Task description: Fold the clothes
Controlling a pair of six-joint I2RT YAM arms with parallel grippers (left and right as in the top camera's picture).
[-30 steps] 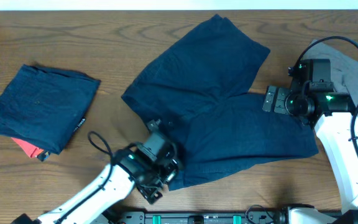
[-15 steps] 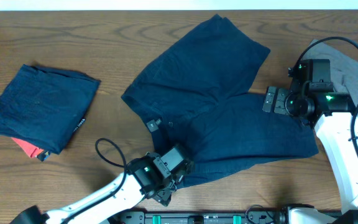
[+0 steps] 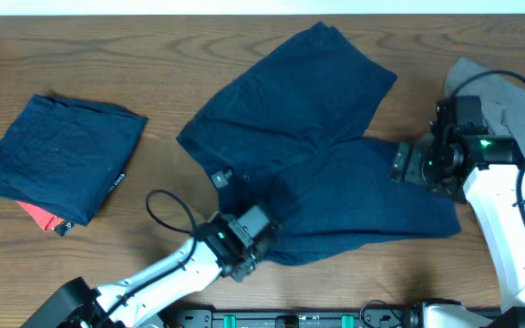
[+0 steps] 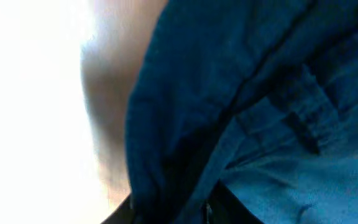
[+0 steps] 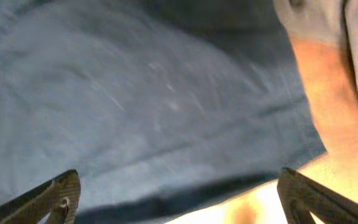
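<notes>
Navy shorts (image 3: 335, 182) lie spread out on the wooden table (image 3: 199, 55). Left gripper (image 3: 262, 235) pinches their near hem; right gripper (image 3: 403, 165), jaws spread wide, hovers over their right edge.

The overhead view is bright, even and sharp except for the motion-blurred grippers, with only faint soft shadows on the wooden table (image 3: 80, 55). The left wrist view is blown out to white along its left side; the navy shorts (image 4: 260, 93) fill the rest, close and blurred. The right wrist view is hazy, glaring along the bottom, its fingertips (image 5: 64, 190) crisper
</notes>
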